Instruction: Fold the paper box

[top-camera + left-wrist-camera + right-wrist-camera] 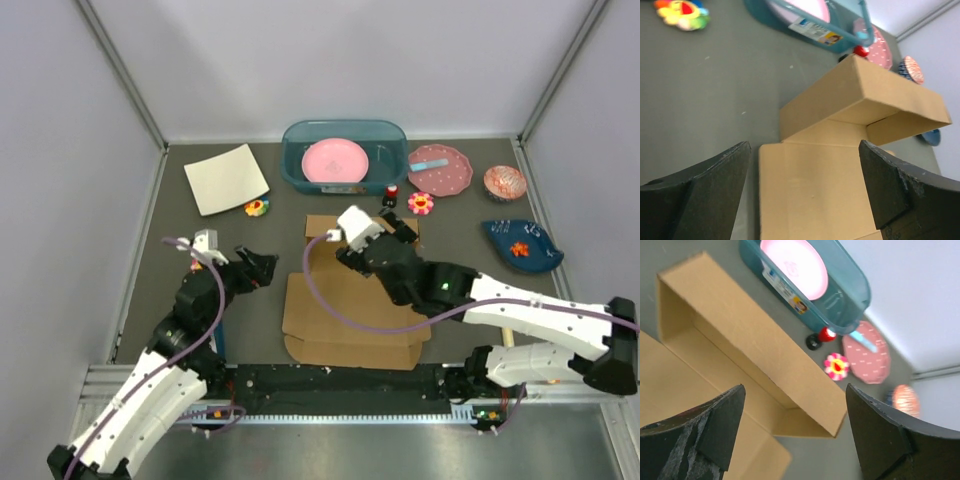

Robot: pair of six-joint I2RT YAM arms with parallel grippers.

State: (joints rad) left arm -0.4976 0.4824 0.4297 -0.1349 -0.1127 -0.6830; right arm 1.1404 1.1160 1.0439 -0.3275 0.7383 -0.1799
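The paper box is a brown cardboard sheet lying flat in the middle of the table, with its far wall folded upright. My left gripper is open and empty, just off the sheet's left edge. In the left wrist view the gripper hovers over the flat panel, with the raised wall beyond. My right gripper is open and empty above the box's far right corner. In the right wrist view the gripper frames the raised wall and its side flap.
A teal bin holding a pink plate stands behind the box. A cream sheet lies at the back left, with a flower toy near it. A pink dotted plate, small bowl and blue dish sit at the right.
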